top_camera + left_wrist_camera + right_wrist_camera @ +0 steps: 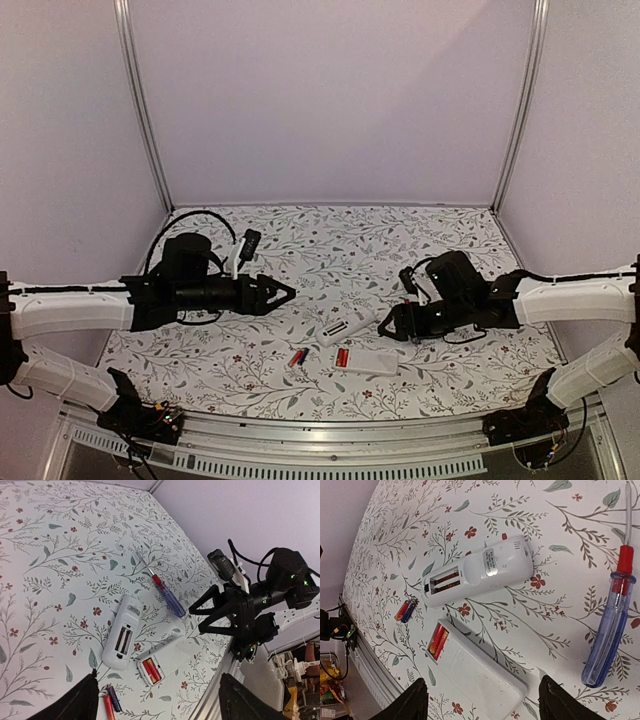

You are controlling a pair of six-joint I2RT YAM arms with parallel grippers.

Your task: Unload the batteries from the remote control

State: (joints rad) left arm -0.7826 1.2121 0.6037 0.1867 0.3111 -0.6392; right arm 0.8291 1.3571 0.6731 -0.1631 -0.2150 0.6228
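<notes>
The white remote control (345,327) lies mid-table with its long recess up. It also shows in the left wrist view (122,632) and the right wrist view (480,570). The recess looks dark, with no bright cell in it. Two loose batteries (297,357), one red and one purple-blue, lie side by side (111,702) (406,611). A flat white rectangular piece (372,363) holds two red batteries (151,670) (437,640) in an end pocket. My left gripper (290,293) (160,707) is open and empty, above and left of the remote. My right gripper (383,322) (485,707) is open and empty, just right of the remote.
A screwdriver with a red-and-blue handle (167,597) (610,630) lies beside the remote, under my right gripper. The floral cloth (330,240) covers the table. A metal rail (330,432) runs along the near edge. Pale walls close in the back and both sides.
</notes>
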